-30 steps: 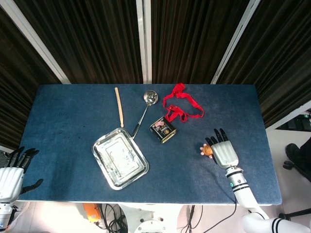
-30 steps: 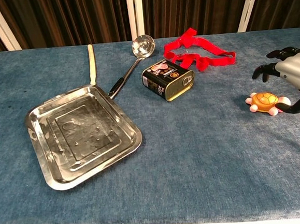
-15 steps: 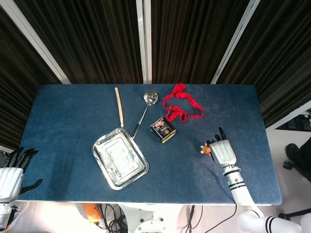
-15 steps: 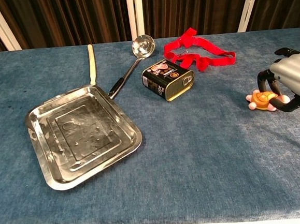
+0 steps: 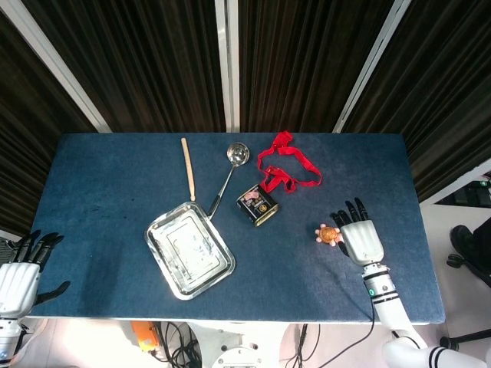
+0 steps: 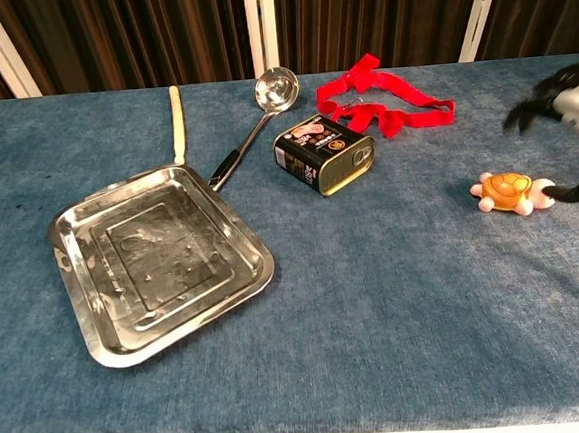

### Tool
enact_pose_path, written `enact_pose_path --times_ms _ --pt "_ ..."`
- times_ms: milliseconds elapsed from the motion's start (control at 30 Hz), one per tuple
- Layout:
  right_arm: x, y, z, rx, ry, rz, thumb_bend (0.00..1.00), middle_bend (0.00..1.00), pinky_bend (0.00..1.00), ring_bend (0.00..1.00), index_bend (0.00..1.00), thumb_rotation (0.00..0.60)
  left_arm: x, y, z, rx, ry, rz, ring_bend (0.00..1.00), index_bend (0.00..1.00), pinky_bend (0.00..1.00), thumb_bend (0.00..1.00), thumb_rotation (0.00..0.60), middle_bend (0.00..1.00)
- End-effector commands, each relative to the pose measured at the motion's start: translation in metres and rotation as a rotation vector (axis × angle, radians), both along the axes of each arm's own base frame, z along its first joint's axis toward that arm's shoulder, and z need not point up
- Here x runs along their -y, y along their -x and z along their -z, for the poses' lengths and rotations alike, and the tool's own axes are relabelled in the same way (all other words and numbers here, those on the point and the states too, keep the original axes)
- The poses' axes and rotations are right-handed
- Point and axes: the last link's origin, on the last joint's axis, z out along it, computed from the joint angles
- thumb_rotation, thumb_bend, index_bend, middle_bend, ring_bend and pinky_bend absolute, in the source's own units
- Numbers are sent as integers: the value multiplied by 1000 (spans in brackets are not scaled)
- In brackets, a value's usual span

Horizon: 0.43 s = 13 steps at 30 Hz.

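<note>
Right hand [image 5: 360, 239] open at lower right, half cropped in chest view, thumb tip just touching toy turtle [image 6: 508, 193]. Left hand [image 5: 17, 277] open, cut off at lower-left corner.

turtle toy [image 6: 508, 193]: 1 | metal tray [image 6: 158, 272]: 1 | ladle [image 6: 258, 122]: 1 | wooden stick [image 6: 175, 124]: 1 | tin can [image 6: 326, 155]: 1 | red ribbon [image 6: 383, 100]: 1 | table [image 6: 379, 330]: 1 | left robot hand [image 5: 17, 282]: 1 | right robot hand [image 5: 360, 236]: 1
</note>
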Motion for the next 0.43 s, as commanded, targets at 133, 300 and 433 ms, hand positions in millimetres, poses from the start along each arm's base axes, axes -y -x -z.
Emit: enact_pose_path --times_ms 133,300,433 --pt "-41 17 -58 110 103 9 42 0 0 0 0 600 0 -5 -2 -5 -4 10 0 156 97 140 600 131" --pt "-84 40 -92 115 147 60 43 0 0 0 0 600 1 -4 -4 -10 -5 5 0 156 97 140 600 130" --pt "-112 62 -107 117 161 157 48 0 0 0 0 600 3 -3 -4 -5 -14 4 0 155 97 140 600 130"
